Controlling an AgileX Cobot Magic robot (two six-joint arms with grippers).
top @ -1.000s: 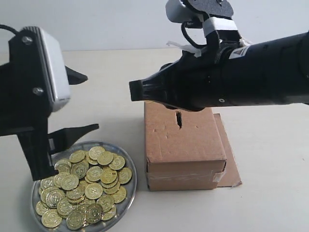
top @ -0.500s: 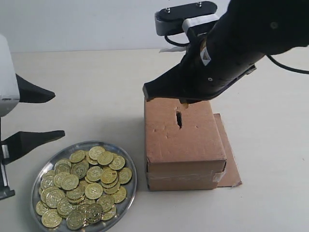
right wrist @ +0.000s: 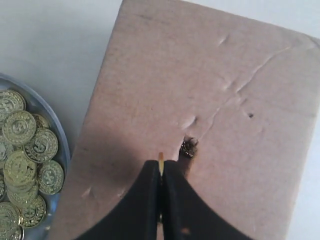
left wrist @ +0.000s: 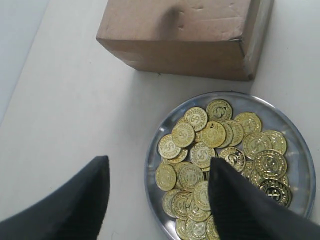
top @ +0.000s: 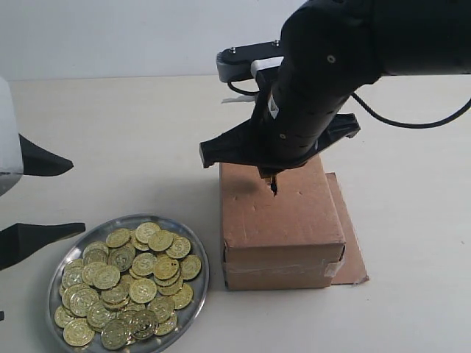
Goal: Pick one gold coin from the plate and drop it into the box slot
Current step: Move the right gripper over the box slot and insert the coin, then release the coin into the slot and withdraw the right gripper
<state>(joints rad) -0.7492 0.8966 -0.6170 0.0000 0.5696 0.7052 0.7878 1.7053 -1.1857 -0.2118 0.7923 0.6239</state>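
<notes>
The brown cardboard box (top: 283,220) stands right of the silver plate (top: 200,283), which is heaped with gold coins (top: 136,276). My right gripper (top: 267,175) hangs over the box top, shut on one gold coin (right wrist: 161,158) held edge-on, whose rim pokes out between the fingertips. The box slot (right wrist: 188,148) lies just beside that gripper (right wrist: 161,167), partly hidden behind one finger. My left gripper (left wrist: 159,161) is open and holds nothing, off to the left of the plate, with no finger over the coins (left wrist: 200,145). The box (left wrist: 185,30) shows beyond it.
A flat brown cardboard sheet (top: 355,243) lies under the box and sticks out on its right. The pale table (top: 132,132) spreads around. My left gripper's fingers (top: 44,234) reach in from the left edge of the exterior view.
My right arm has swung down and a little right, bringing the held coin close over the slot. My left gripper has drawn back toward the left edge.
</notes>
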